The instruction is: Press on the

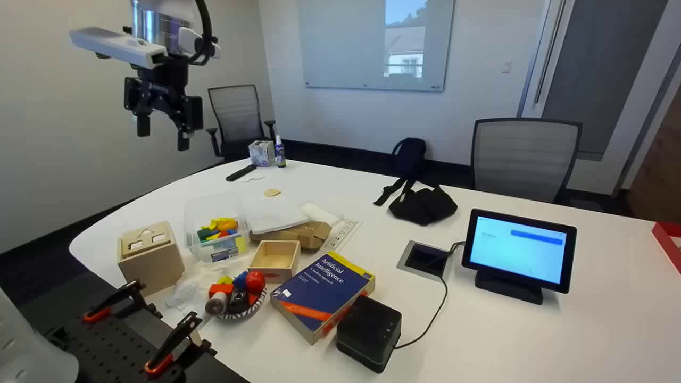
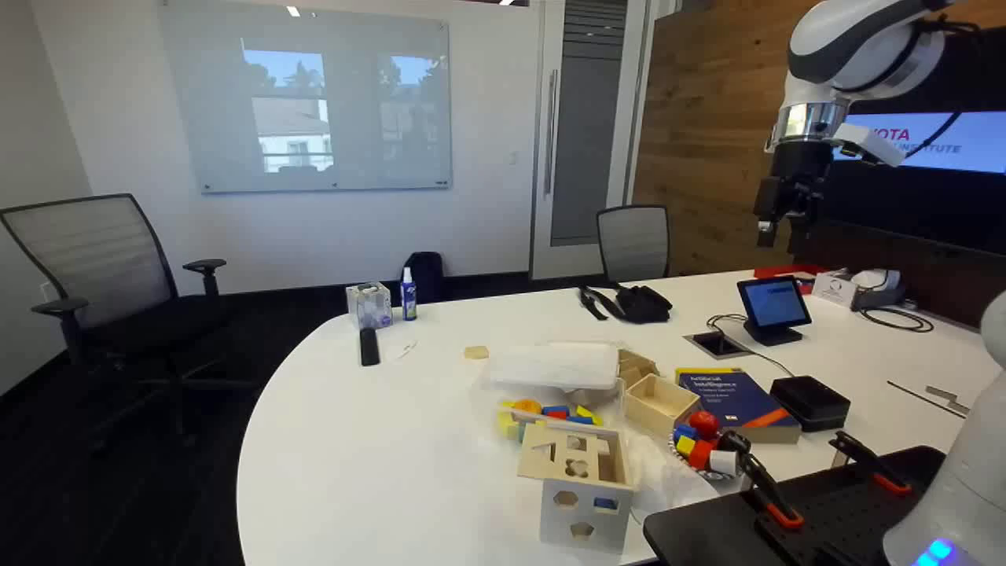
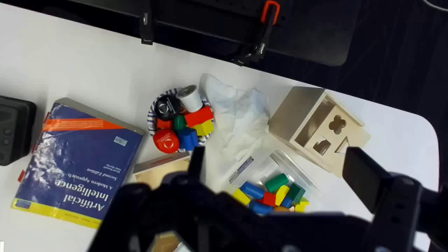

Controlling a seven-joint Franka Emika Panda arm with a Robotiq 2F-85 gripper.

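The task line breaks off, so it names no object. My gripper (image 1: pixel 163 134) is open and empty, high above the table in both exterior views (image 2: pixel 782 228). In the wrist view its fingers (image 3: pixel 274 157) stand wide apart, with a clear bin (image 3: pixel 259 168) of coloured blocks far below between them. A wooden shape-sorter box (image 3: pixel 315 126) lies below the right finger. A striped bowl (image 3: pixel 151 120) with blocks and pods is beyond the left finger. A small wooden box (image 1: pixel 271 275) stands beside a blue book (image 1: pixel 324 290). A tablet (image 1: pixel 518 247) on a stand shows a lit screen.
A black device (image 1: pixel 368 332) with a cable touches the book. A black bag (image 1: pixel 424 206), a tissue box (image 1: pixel 262 153), a spray bottle (image 1: pixel 280 153) and a remote (image 1: pixel 241 173) lie farther back. Clamps (image 1: pixel 175 343) stick up at the black mount's edge. A white lid (image 2: pixel 554 365) lies behind the bin.
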